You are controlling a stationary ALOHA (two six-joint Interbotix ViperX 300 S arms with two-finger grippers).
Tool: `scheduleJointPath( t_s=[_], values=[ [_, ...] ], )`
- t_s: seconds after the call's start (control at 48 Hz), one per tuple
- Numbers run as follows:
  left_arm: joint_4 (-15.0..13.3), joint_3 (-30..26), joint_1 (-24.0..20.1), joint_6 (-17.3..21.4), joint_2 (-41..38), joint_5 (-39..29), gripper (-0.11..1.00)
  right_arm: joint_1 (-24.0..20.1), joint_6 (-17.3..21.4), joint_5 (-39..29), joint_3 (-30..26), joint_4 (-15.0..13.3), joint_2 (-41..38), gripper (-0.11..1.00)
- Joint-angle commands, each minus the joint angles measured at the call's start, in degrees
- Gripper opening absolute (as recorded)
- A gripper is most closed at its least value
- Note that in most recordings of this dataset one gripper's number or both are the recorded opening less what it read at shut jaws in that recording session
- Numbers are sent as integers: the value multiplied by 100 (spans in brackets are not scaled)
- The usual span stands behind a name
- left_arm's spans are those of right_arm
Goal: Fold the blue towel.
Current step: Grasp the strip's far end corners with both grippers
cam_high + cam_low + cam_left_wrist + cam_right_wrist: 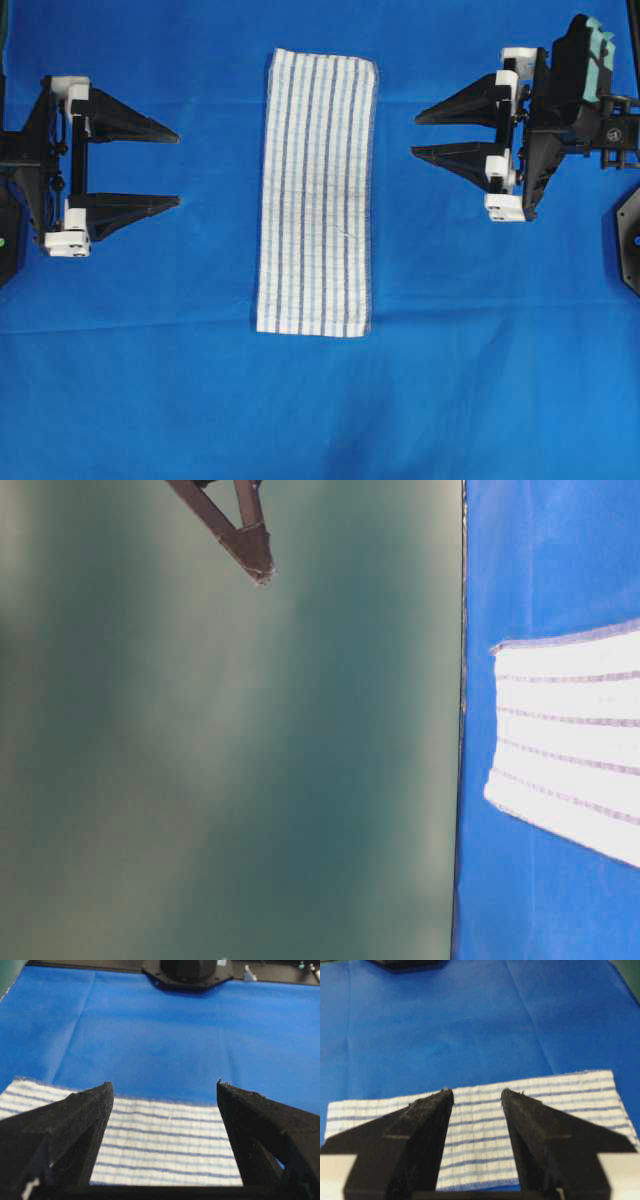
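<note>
The blue towel (317,193), white with thin blue stripes, lies flat as a long narrow strip in the middle of the blue table covering. It also shows in the left wrist view (165,1145), the right wrist view (480,1130) and the table-level view (570,740). My left gripper (178,168) is open and empty, left of the towel and apart from it; it also shows in the left wrist view (165,1087). My right gripper (415,134) is open and empty, right of the towel's upper half; it also shows in the right wrist view (477,1092).
The blue table covering (320,400) spreads over the whole table with soft creases near the front. A black arm base (625,235) stands at the right edge, another at the left edge (8,235).
</note>
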State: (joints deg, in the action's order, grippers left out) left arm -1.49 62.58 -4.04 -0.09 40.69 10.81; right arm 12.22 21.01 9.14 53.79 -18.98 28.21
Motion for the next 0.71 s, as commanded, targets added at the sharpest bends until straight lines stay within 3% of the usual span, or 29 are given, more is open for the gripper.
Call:
scheduleJointPath(
  t_s=[0.0,0.125,0.354,0.5,0.688],
  values=[
    [0,-123,-167,26,-132,62,78,132,9,35,-167,18,-53,52],
    [0,-237,-721,44,-475,88,78,519,26,-18,-334,88,-343,55],
    [-18,-606,-1828,-70,-1872,519,81,1239,26,-272,-782,185,-1230,64],
    [-35,-958,-2224,-88,-2988,844,89,1591,26,-272,-1011,290,-1934,65],
    [-26,-1644,-2417,-79,-4175,888,91,1854,26,-255,-1292,308,-2813,66]
  ],
)
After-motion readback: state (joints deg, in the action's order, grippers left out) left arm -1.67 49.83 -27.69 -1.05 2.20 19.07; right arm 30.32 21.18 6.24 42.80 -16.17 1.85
